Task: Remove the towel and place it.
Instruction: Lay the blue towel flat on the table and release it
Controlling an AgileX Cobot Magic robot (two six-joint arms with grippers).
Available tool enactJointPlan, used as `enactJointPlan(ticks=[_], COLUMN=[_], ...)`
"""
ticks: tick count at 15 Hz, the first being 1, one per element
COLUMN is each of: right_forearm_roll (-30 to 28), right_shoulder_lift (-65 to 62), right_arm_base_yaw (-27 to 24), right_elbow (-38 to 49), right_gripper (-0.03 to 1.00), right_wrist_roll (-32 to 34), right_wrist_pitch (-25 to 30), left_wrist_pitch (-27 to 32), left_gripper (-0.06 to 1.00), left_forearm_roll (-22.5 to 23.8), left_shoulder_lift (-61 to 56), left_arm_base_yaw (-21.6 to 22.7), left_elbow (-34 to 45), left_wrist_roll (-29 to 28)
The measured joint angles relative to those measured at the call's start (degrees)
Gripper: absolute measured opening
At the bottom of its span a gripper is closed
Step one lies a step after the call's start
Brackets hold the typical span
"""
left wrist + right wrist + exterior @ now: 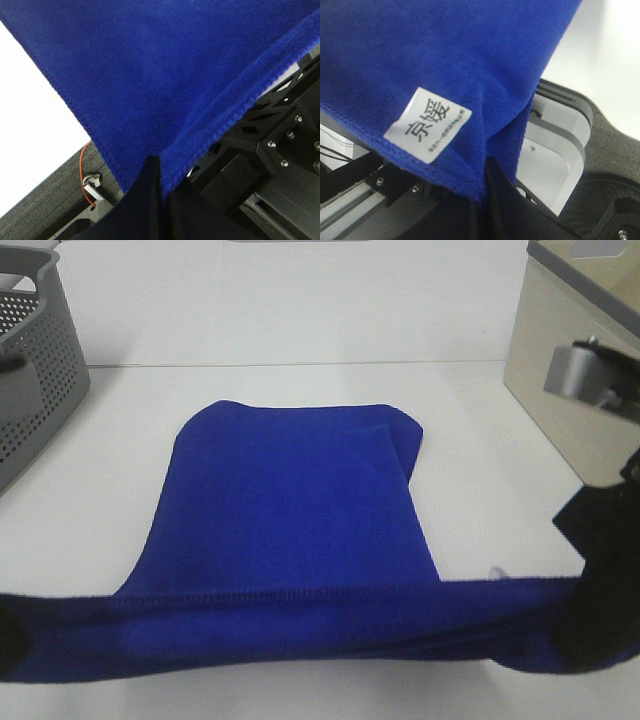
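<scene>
The royal-blue towel (pixel 290 500) lies spread on the white table, its near edge lifted and stretched tight across the front of the exterior high view. My left gripper (pixel 8 635) is shut on the towel's near left corner at the frame's left edge. My right gripper (pixel 575 635) is shut on the near right corner. In the left wrist view the towel (pixel 165 80) runs down into my shut fingers (pixel 147 200). In the right wrist view the towel (pixel 435 55) shows its white tag (pixel 426 125) beside my shut fingers (pixel 505 200).
A grey perforated basket (pixel 35 370) stands at the back left. A beige box (pixel 570 380) stands at the back right. The white table (pixel 480 460) shows bare between towel and box. My right arm (pixel 600 520) rises at the right edge.
</scene>
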Motion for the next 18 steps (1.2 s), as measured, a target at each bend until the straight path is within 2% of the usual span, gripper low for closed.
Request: enactJointPlan(ticks=[4,9,18], right_forearm_roll=[2.35,4.41,4.3], right_shoulder_lift=[3.38,10.08,24.64], right_arm_base_yaw=[0.0,0.0,0.0], right_elbow=[6.42,9.45,9.57], right_gripper=[0.02,0.02,0.02], right_wrist_roll=[-0.97,-4.53,-9.28], right_wrist_pitch=[-0.06,-0.17,-2.52], left_wrist_pitch=[-0.57,-0.69,-1.89], left_gripper=[0.0,0.0,0.0], left_forearm_roll=[-3.15,-5.67,-7.39], left_shoulder_lift=[-0.06,0.11,21.54], left_arm_base_yaw=[0.0,0.0,0.0], left_elbow=[7.96,11.75,11.34], left_wrist_roll=[0.0,0.57,5.39])
